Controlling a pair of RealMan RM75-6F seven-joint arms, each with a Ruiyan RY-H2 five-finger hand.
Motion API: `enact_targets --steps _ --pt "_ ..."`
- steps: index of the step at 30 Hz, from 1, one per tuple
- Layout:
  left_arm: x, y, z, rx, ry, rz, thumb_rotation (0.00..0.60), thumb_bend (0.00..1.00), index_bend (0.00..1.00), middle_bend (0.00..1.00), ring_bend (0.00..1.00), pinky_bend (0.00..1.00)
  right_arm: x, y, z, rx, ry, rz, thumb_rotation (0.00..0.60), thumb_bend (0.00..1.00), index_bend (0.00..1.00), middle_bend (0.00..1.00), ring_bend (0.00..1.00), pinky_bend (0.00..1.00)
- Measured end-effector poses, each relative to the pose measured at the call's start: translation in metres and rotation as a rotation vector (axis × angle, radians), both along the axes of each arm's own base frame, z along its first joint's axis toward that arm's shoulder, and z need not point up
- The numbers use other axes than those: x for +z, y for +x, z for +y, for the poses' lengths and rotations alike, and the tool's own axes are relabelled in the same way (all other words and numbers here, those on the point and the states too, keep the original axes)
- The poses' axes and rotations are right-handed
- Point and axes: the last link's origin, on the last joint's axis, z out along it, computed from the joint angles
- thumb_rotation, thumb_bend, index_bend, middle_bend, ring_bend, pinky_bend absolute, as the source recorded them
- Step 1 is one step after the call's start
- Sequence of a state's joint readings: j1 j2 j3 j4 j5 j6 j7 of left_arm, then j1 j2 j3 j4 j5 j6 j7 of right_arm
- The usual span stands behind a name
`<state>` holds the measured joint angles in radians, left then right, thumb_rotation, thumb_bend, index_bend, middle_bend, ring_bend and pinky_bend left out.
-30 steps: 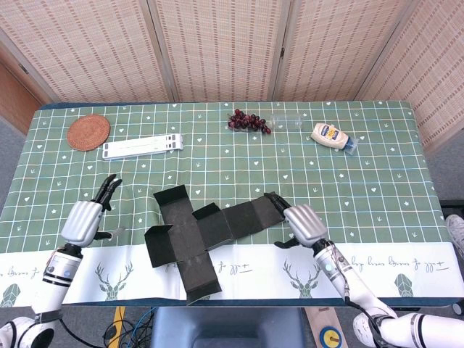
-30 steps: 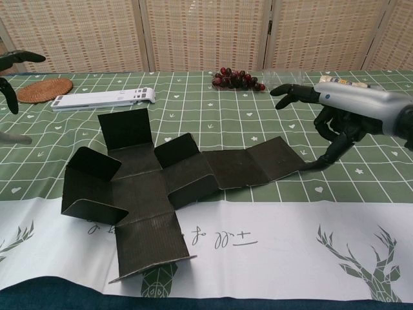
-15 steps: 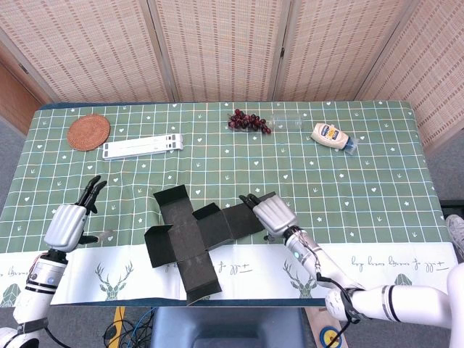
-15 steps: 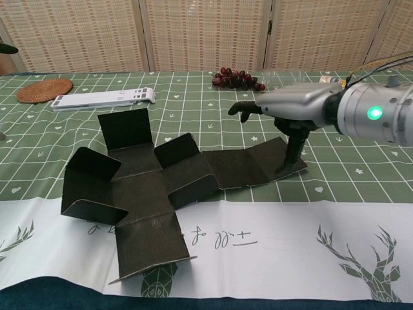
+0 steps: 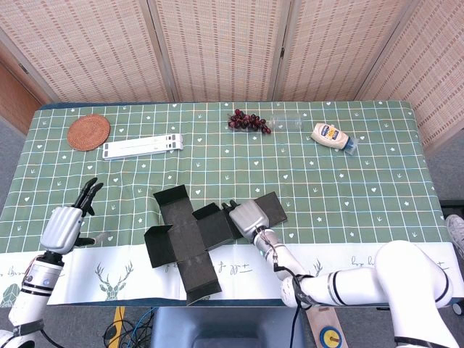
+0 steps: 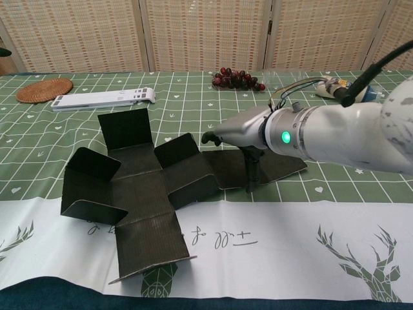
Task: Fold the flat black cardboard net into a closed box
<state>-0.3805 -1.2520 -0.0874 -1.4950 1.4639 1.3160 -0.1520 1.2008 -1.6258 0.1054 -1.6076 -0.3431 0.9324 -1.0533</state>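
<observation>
The black cardboard net [image 5: 181, 239] [image 6: 139, 194] lies near the table's front edge, left of centre. Several of its flaps stand partly raised, among them a rear panel [image 6: 126, 129]. A long strip [image 6: 284, 165] of the net runs flat to the right. My right hand [image 5: 246, 216] [image 6: 248, 132] hovers over the middle of that strip with its fingers spread, and the thumb tip is down at the strip's front edge. My left hand [image 5: 64, 226] is at the front left, apart from the net, fingers extended and holding nothing.
At the back stand a woven coaster [image 5: 88, 132] [image 6: 44, 90], a white slatted rack [image 5: 143, 147] [image 6: 103, 98], a bunch of grapes [image 5: 249, 121] [image 6: 239, 79] and a mayonnaise bottle [image 5: 332, 135]. The net's nearest flap [image 6: 151, 248] lies on the cloth's white border.
My right hand has moved left, from beyond the strip's right end to its middle, and now straddles it. My left hand has drawn back toward the front left.
</observation>
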Motion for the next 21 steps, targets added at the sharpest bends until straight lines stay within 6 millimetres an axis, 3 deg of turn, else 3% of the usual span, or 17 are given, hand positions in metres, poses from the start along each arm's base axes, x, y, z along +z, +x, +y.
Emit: enact_targets --steps 21 --pt "0.002 -0.008 -0.003 0.01 0.001 -0.018 0.6 0.1 0.0 0.0 0.46 0.78 -0.014 0.004 -0.003 0.007 -0.019 0.097 0.6 0.04 0.0 0.09 0.78 0.96"
